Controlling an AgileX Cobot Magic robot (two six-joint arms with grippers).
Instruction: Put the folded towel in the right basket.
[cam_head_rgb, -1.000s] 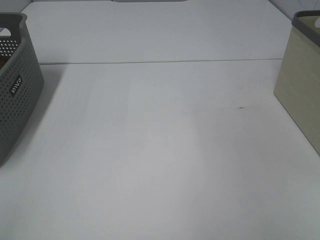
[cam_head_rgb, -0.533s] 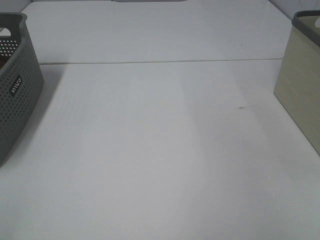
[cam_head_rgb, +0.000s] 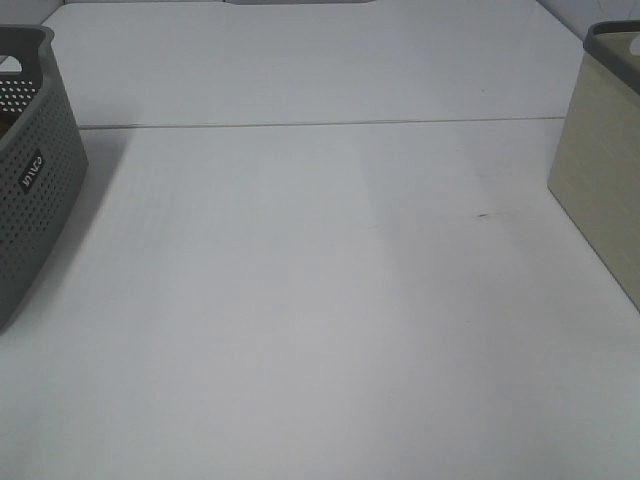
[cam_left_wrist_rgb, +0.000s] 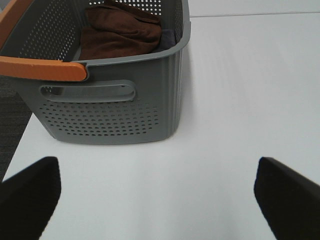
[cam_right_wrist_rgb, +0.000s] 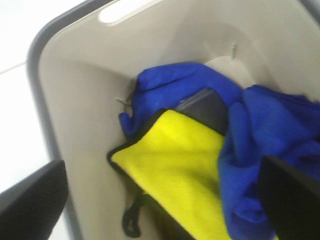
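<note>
Folded yellow towel (cam_right_wrist_rgb: 170, 165) lies inside the right basket (cam_head_rgb: 605, 150), at the high view's right edge, directly under the right gripper (cam_right_wrist_rgb: 160, 200). Its jaws stand apart, empty; the task looks done.

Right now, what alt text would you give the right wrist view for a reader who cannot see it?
A yellow towel and crumpled blue towel lie inside a beige basket with a grey rim, seen from above; something dark grey shows between them. The jaws stand wide apart, holding nothing.
</note>
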